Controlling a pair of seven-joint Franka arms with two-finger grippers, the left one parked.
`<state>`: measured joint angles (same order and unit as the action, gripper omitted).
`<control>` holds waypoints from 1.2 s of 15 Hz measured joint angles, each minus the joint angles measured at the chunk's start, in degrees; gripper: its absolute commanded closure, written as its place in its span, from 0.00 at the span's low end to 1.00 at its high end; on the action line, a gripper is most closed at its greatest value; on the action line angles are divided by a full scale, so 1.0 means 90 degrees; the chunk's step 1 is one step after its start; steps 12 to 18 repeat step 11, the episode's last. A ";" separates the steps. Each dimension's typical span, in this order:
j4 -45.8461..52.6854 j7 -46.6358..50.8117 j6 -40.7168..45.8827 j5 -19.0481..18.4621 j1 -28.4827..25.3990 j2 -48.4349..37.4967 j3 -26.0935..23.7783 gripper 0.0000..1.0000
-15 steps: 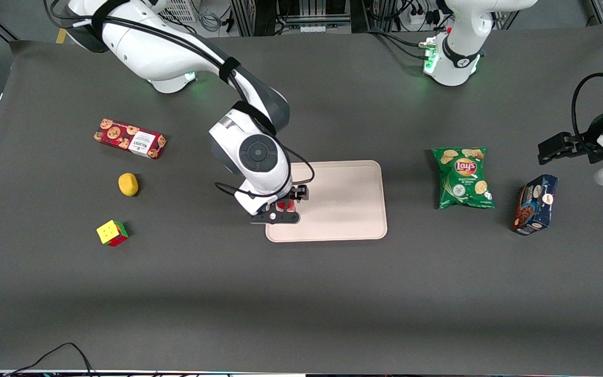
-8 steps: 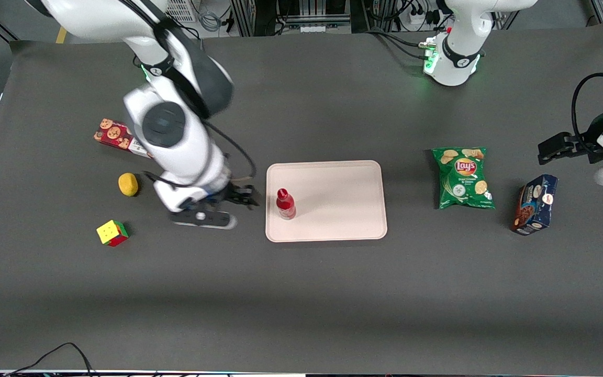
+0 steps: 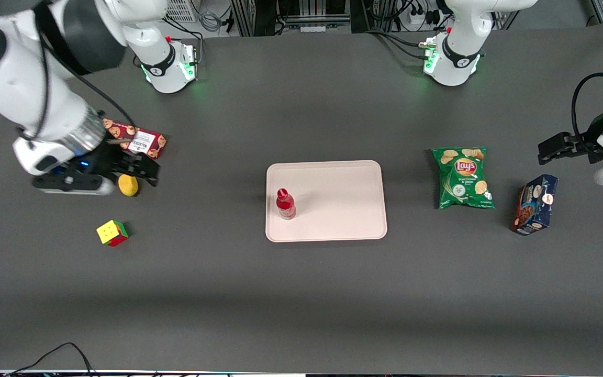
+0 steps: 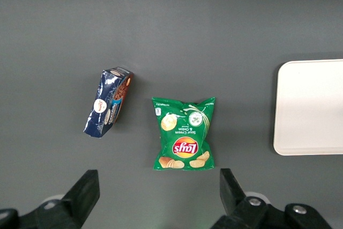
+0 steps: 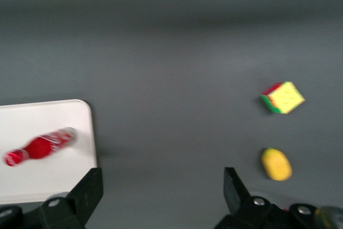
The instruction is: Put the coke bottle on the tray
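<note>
Now the coke bottle (image 3: 285, 203) stands near the tray (image 3: 343, 225) edge, easily toppled; open, empty hand (image 3: 142, 172) hovers mid-left.

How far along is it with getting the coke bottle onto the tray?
Looks done: the coke bottle stands upright on the tray, near its edge toward the working arm's end, with nothing touching it. In hand: nothing; the gripper is open and empty, up over the yellow fruit beside the cookie box. Left: nothing visible for the bottle itself.
</note>
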<state>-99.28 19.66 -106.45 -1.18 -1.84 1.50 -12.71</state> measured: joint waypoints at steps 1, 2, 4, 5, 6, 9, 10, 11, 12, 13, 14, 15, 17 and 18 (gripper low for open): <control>-0.0246 -0.0314 0.0026 0.0018 0.0008 -0.0267 0.0247 0.00; -0.0442 -0.0706 0.0115 0.0029 0.0014 -0.0495 0.0491 0.00; -0.0665 -0.1558 0.0317 0.0054 0.0022 -0.0791 0.0957 0.00; -0.0710 -0.1834 0.0385 0.0066 0.0026 -0.0866 0.1137 0.00; -0.0721 -0.1995 0.0439 0.0075 0.0028 -0.0905 0.1256 0.00; -0.0699 -0.2085 0.0446 0.0080 -0.0009 -0.0900 0.1283 0.00; -0.0668 -0.2084 0.0437 0.0080 -0.0025 -0.0880 0.1270 0.00; -0.0611 -0.2085 0.0436 0.0080 -0.0037 -0.0852 0.1266 0.00; -0.0611 -0.2085 0.0436 0.0080 -0.0037 -0.0852 0.1266 0.00; -0.0611 -0.2085 0.0436 0.0080 -0.0037 -0.0852 0.1266 0.00; -0.0611 -0.2085 0.0436 0.0080 -0.0037 -0.0852 0.1266 0.00; -0.0611 -0.2085 0.0436 0.0080 -0.0037 -0.0852 0.1266 0.00; -0.0611 -0.2085 0.0436 0.0080 -0.0037 -0.0852 0.1266 0.00; -0.0611 -0.2085 0.0436 0.0080 -0.0037 -0.0852 0.1266 0.00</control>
